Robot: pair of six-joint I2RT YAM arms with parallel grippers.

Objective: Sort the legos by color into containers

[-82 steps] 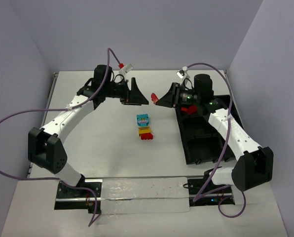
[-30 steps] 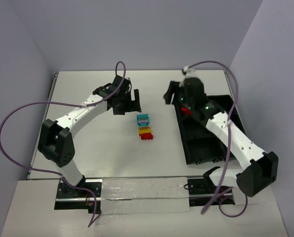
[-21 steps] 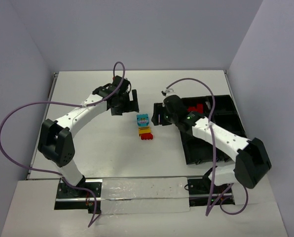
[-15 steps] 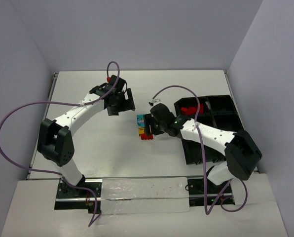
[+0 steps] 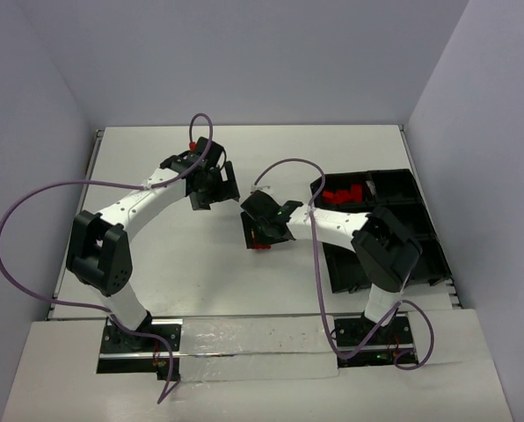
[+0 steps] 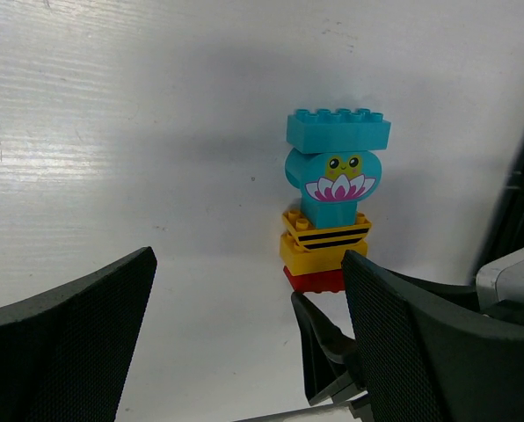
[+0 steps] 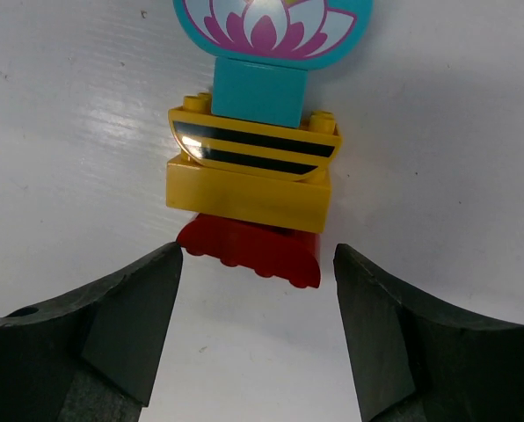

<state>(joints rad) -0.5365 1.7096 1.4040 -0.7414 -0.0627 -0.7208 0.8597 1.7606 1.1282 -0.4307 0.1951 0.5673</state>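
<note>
Looking down, you have the table [image 5: 183, 272] with the tray [image 5: 407, 189] along its right edge, red legos [image 5: 339, 195] in its far-left bin. Your left gripper [image 6: 244, 264] hangs wide open and empty. Your right gripper [image 7: 255, 264], jaws apart, straddles without touching the red brick [image 7: 253, 248] at the near end of the mid-table stack [image 6: 328, 207]: then a yellow brick [image 7: 249, 195], a black-striped brick [image 7: 255, 145], and a cyan piece [image 6: 334, 180] printed with a smiling lotus.

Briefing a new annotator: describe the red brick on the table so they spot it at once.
On the white table, left of the black tray, lies one short row of touching bricks. The red brick is its end piece, between the right fingers' tips, beside the plain yellow one; it is the row's only red.
</note>
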